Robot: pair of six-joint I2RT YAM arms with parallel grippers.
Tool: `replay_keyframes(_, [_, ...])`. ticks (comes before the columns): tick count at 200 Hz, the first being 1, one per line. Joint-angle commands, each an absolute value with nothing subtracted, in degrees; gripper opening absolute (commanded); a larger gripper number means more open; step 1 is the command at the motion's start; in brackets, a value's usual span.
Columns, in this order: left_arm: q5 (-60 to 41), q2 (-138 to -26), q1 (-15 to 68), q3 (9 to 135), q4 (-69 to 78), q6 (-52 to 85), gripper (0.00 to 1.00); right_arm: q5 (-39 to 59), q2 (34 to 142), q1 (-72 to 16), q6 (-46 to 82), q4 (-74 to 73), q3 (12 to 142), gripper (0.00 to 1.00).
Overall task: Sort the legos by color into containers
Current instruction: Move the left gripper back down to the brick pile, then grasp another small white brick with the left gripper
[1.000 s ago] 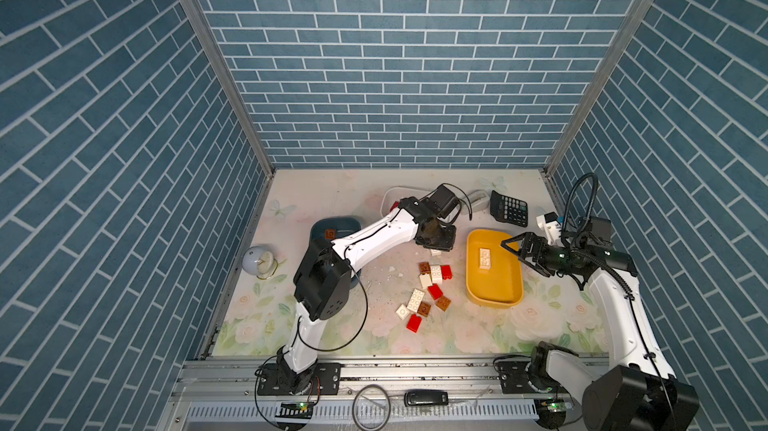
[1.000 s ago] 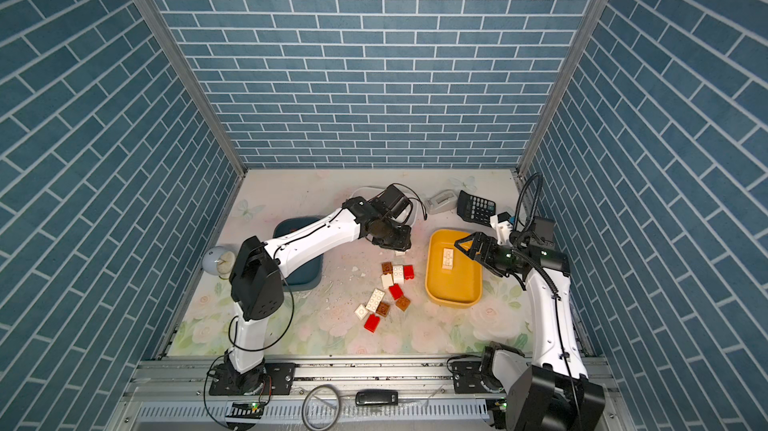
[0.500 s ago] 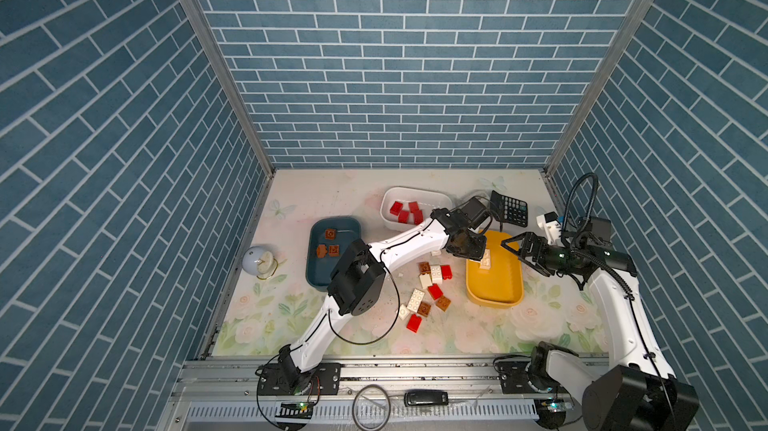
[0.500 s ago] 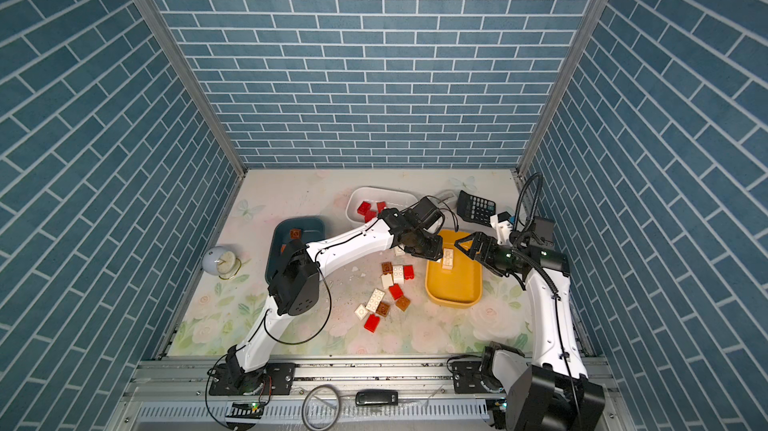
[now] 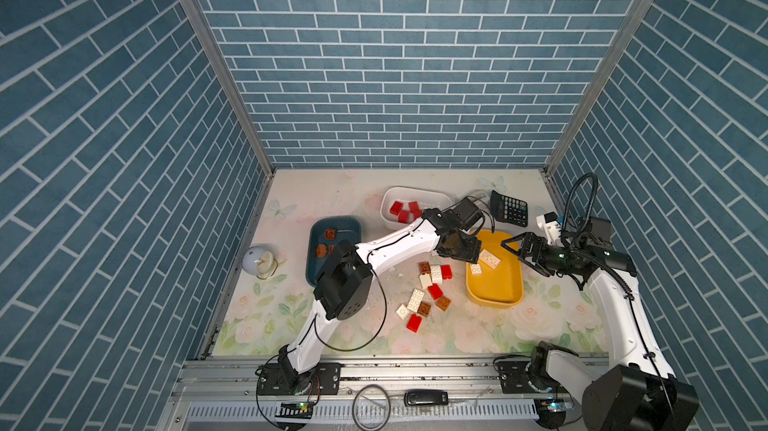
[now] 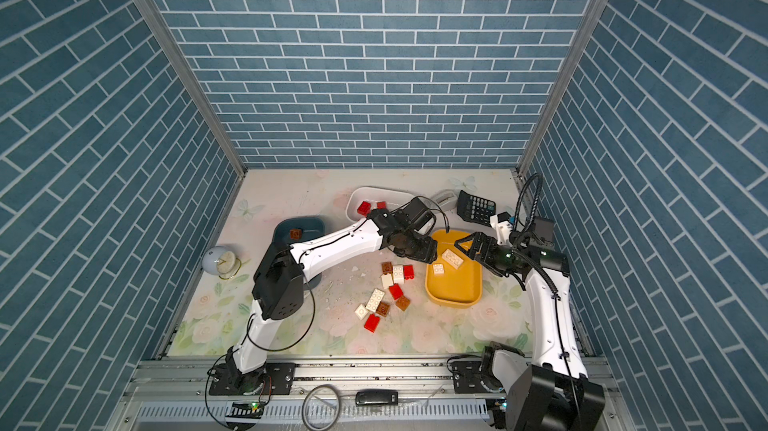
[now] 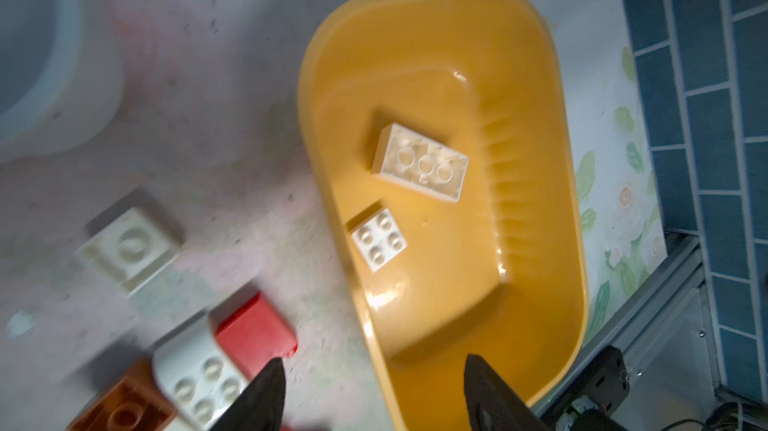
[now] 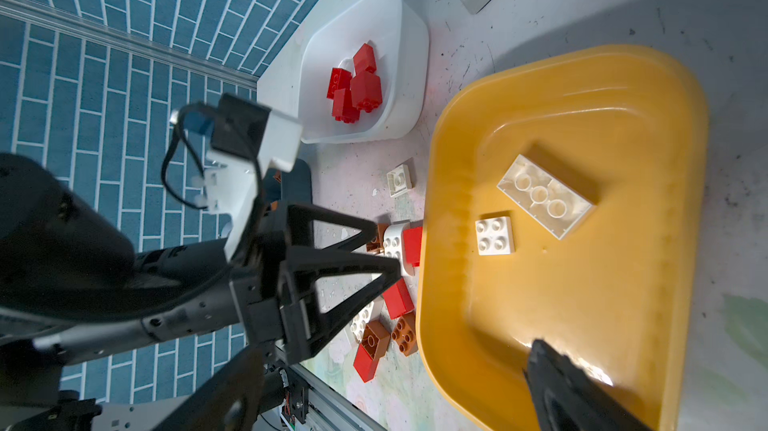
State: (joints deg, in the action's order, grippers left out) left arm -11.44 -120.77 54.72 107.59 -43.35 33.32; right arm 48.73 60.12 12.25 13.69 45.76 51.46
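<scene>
Nothing here is legible to me. The calculator [image 5: 509,213] near the far right corner of the tabletop [image 5: 332,200] has keys too small to read, and the white bricks [image 7: 419,163] in the yellow tub [image 7: 540,283] show no readable lettering.

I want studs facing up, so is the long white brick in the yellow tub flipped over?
Flipped: the long white brick in the yellow tub shows its hollow underside with three round tubes.
</scene>
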Motion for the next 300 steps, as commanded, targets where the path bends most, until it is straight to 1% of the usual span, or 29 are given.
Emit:
replay_keyframes(1, [-7.8, -112.8, 54.4, 100.5, -50.1, 31.3, 0.73, 50.1, 60.2, 11.9, 13.5, 45.3, 50.5, 0.99])
replay_keyframes(27, [-5.5, -104.5, 54.6, 90.0, -53.2, 31.6, 0.74, 50.4, 60.4, 11.9, 13.5, 45.0, 50.2, 0.99])
replay_keyframes(65, [-3.9, -95.5, 55.0, 76.6, -54.9, 32.0, 0.76, 50.4, 61.3, 11.1, 13.3, 44.5, 49.8, 0.99])
replay_keyframes(100, [-4.5, -90.8, 56.3, 67.3, -51.0, 31.6, 0.78, 50.0, 62.1, 9.8, 13.4, 43.7, 49.6, 0.99])
replay_keyframes(119, [-4.1, -90.1, 56.9, 63.4, -48.1, 30.6, 0.78, 49.8, 62.4, 9.1, 13.5, 43.5, 49.6, 0.99])
replay_keyframes(172, [-5.5, -91.6, 57.4, 58.6, -42.6, 27.8, 0.76, 49.3, 62.1, 8.3, 13.8, 43.6, 48.7, 0.99])
replay_keyframes(221, [-4.5, -95.0, 57.5, 58.1, -41.0, 24.8, 0.72, 48.9, 61.8, 7.9, 13.8, 44.1, 48.7, 0.99])
replay_keyframes(274, [-3.2, -95.8, 57.4, 56.0, -39.8, 23.7, 0.64, 48.7, 61.7, 7.8, 13.8, 44.6, 48.9, 0.99])
replay_keyframes(300, [-2.7, -96.7, 57.2, 54.7, -36.7, 23.7, 0.60, 48.7, 61.7, 7.6, 13.8, 44.6, 48.9, 0.99])
